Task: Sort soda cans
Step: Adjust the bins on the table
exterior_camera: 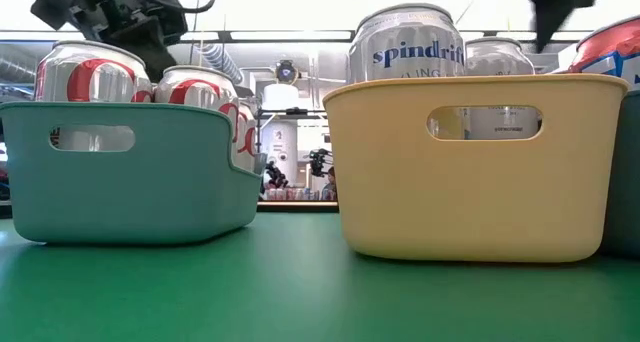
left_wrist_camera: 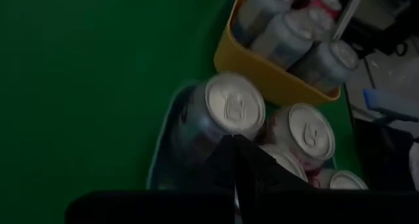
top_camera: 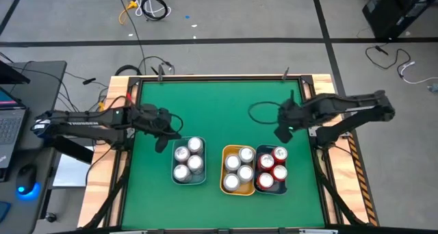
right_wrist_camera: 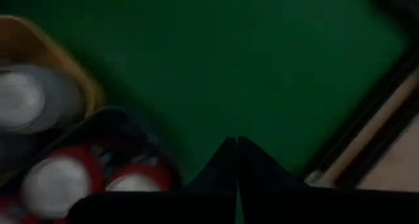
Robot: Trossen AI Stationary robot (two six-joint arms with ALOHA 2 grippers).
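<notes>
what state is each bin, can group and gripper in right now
teal bin: holds four silver cans, upright
yellow bin: holds four silver cans, upright
dark bin: holds four red cans, upright
left gripper: shut, empty, above teal bin's edge
right gripper: shut, empty, near dark bin

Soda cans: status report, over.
Left gripper shut, empty, beside teal bin. Right gripper shut, empty, near red cans. All soda cans binned, three bins. Nothing in the way.
</notes>
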